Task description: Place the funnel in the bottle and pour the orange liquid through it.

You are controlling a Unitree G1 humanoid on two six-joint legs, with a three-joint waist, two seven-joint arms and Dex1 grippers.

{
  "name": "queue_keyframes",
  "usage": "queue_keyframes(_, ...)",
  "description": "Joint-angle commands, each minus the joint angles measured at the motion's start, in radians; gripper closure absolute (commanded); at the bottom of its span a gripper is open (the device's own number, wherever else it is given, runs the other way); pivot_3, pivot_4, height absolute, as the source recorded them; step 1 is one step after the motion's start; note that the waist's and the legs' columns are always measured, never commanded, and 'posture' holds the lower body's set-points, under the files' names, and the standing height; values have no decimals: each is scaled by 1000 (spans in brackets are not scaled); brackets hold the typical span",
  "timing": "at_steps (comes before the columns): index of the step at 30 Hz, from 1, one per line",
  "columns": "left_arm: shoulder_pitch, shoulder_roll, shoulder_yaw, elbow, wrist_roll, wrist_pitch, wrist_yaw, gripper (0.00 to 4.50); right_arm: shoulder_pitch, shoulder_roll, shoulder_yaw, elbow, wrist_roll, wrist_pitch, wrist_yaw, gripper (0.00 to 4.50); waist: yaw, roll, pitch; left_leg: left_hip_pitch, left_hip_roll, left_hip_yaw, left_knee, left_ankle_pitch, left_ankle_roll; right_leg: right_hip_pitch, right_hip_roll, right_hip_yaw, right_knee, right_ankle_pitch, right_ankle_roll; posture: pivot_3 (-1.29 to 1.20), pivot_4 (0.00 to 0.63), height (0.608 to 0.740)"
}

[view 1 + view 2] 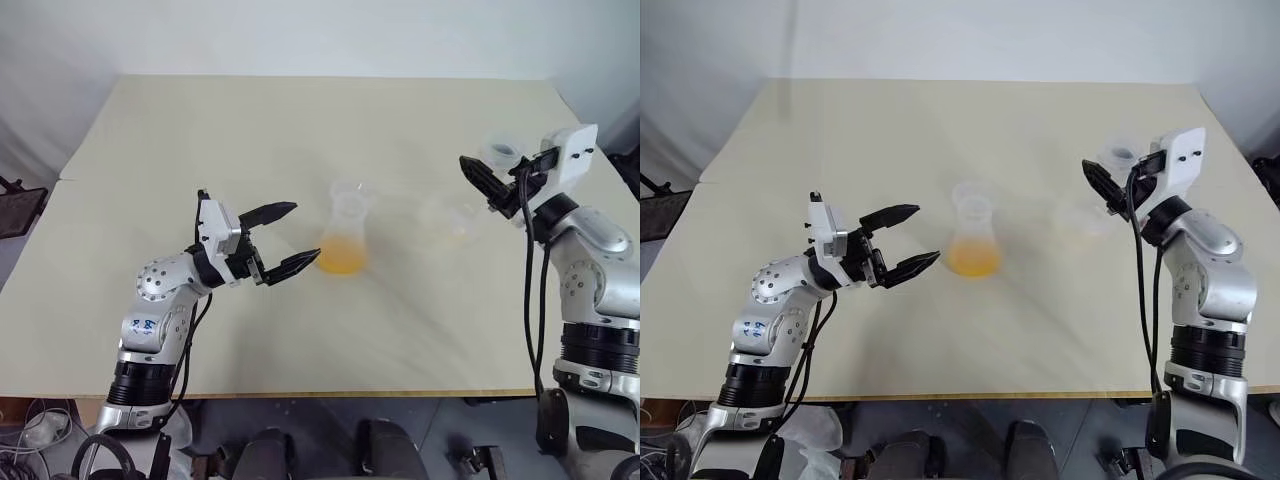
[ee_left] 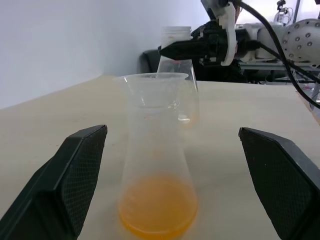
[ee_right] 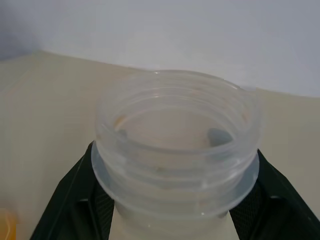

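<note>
You have a pale beige table [image 1: 300, 130] in front of a plain white wall, its far edge running under that wall and its near edge just ahead of the arms.

Near the middle of the table stands the bottle [image 1: 347, 232], upright, long axis vertical, mouth up. The funnel [image 2: 151, 89] sits in its neck with the wide rim on top. The orange liquid [image 1: 342, 259] lies as a shallow pool in the bottle's bottom.

Your left gripper [image 1: 282, 239] hovers just left of the bottle, its fingers spread wide with nothing between them; seen along those fingers, the bottle stands in the gap but touches neither one.

Your right gripper [image 1: 482, 180] is raised over the right side of the table, well apart from the bottle. Its fingers are clamped on the neck of a clear threaded-neck container [image 3: 177, 145], which points mouth up, roughly upright. The container's body below the fingers is too faint to make out.
</note>
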Motion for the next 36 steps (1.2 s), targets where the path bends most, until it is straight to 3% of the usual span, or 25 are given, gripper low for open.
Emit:
queue_keyframes(1,-18,-1,7,-17,-6,-15,2,0,26,-12,-20,-5,16,-13,-6,2041,3,0,0,0,0,0,0,0,0,0,0,0,0,0,0,0,150,740)
queue_keyframes(2,-17,-1,8,-19,-6,-15,3,0,37,-10,-23,-9,22,-11,-4,2041,5,0,0,-1,0,0,0,0,0,0,0,-1,0,0,0,0,150,740)
queue_keyframes(8,-12,4,10,-21,-7,-12,-1,0,73,-2,-36,-46,60,-31,3,48,2,0,0,0,0,0,0,0,0,0,0,-1,0,0,0,0,150,740)
queue_keyframes(18,-2,25,47,9,15,-22,36,0,53,-31,-159,-170,229,-54,15,16,4,0,0,0,0,-3,0,0,0,0,0,-1,0,0,0,0,150,740)
queue_keyframes(24,-17,42,103,58,29,-54,88,0,29,-99,-138,-233,300,-36,117,16,2,0,0,0,0,-2,0,0,0,0,0,-1,0,0,0,0,150,740)
queue_keyframes(31,90,171,133,91,45,-153,-50,0,284,-209,-62,-325,249,-128,395,16,7,0,0,0,-1,0,-1,0,0,2,0,-3,0,0,0,0,150,740)
queue_keyframes(36,157,228,133,81,84,-136,-36,0,414,-198,-9,-322,204,-249,521,16,11,0,0,0,0,0,1,0,0,2,-1,-1,-1,0,0,0,150,740)
